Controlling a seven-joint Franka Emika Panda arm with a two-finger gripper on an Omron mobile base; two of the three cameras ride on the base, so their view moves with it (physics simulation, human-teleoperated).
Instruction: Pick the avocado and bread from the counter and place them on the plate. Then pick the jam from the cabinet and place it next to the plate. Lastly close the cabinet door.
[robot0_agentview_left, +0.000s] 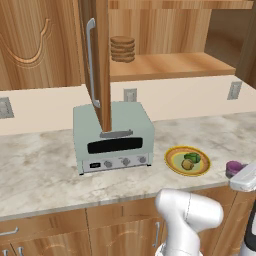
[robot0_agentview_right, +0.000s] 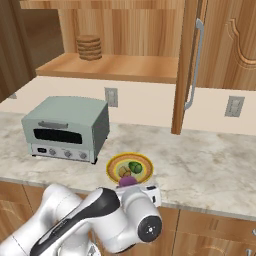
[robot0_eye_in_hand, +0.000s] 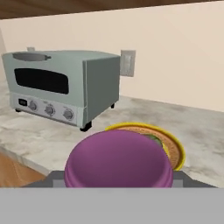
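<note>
The gripper (robot0_eye_in_hand: 118, 186) is clenched on the jam (robot0_eye_in_hand: 118, 159), which sits directly between its fingers (low over the front of the counter (robot0_agentview_left: 40, 165)). Just beyond the jar lies the plate (robot0_agentview_right: 146, 164), carrying the avocado (robot0_agentview_right: 134, 166) and the bread (robot0_agentview_right: 124, 172). Farther out and to one side stands the toaster oven (robot0_eye_in_hand: 61, 87). Above, the cabinet door (robot0_agentview_left: 97, 60) hangs open, exposing the cabinet (robot0_agentview_left: 175, 65).
</note>
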